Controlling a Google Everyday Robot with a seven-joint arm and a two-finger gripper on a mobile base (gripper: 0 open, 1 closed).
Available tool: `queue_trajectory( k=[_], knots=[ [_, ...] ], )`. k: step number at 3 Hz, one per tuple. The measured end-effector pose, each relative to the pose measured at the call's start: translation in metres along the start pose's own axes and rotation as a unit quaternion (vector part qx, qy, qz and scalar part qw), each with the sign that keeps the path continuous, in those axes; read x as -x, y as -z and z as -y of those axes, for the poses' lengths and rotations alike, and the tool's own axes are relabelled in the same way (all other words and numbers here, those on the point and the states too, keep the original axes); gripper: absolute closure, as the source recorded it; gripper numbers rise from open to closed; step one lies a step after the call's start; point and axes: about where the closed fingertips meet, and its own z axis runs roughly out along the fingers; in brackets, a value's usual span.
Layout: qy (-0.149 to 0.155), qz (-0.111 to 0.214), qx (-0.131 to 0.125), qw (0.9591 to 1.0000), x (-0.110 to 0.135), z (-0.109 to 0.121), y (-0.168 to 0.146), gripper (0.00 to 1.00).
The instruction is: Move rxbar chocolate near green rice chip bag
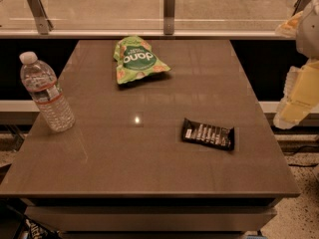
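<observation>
The rxbar chocolate (208,134) is a flat black wrapper with white lettering. It lies on the brown table (149,168), right of the middle and near the right edge. The green rice chip bag (136,59) lies at the far middle of the table, with its dark green round logo facing up. My gripper (295,106) hangs at the right edge of the view, pale yellow and white, beyond the table's right side. It is to the right of the bar and higher, and touches nothing.
A clear plastic water bottle (46,92) with a white cap stands upright near the table's left edge. A glass railing with metal posts (169,11) runs behind the table. Speckled floor (299,218) shows at the lower right.
</observation>
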Motion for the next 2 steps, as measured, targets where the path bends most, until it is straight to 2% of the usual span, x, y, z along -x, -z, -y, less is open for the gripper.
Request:
queue_trajectory(
  k=[1,2],
  knots=[
    [0.0,0.0,0.0,1.0,0.0,0.0,0.0001,0.0],
    [-0.002,0.017,-0.004,0.9998,-0.0012,-0.001,0.0044,0.0]
  ],
)
